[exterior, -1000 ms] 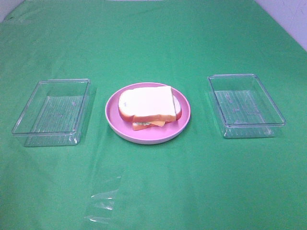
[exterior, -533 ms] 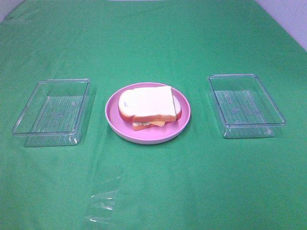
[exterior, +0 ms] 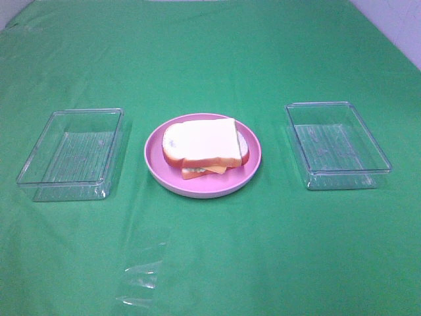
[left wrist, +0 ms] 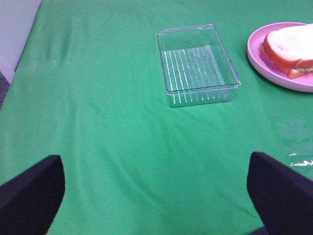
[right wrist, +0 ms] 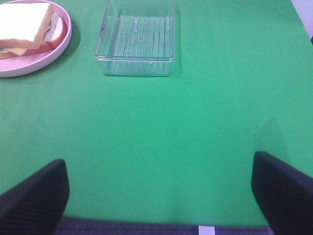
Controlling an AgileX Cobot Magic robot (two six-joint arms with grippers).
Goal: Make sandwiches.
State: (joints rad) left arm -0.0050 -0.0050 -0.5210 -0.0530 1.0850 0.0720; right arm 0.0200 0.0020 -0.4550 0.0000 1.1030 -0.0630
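Exterior high view is showing a worktop (exterior: 210, 59) covered with a green cloth. A round pink plate (exterior: 158, 164) is sitting at the middle of it, and the sandwich (exterior: 204, 143) is lying on that plate: a white bread slice with an orange-brown crust is on top, and a corner of yellow cheese is poking out from underneath at the near edge, with a bit of pale filling beside it. The layers below are mostly hidden by the top slice.

Two clear rectangular trays are flanking the plate, each standing apart from it. The left tray (exterior: 71, 155) and the right tray (exterior: 337, 145) are both showing only their ribbed bottoms. A crumpled piece of clear film (exterior: 141, 276) is lying on the cloth nearer the front, well apart from the plate.

Neither arm is appearing in the high view. The left wrist camera is looking over the left tray and part of the plate, and the left claw (left wrist: 156, 196) is standing wide apart, its dark fingers (left wrist: 32, 193) at the corners of the picture, grasping nothing. The right claw (right wrist: 161, 193) is likewise spread wide and released, its fingers (right wrist: 283, 191) hanging above bare cloth near the worktop's front edge, well away from the sandwich.
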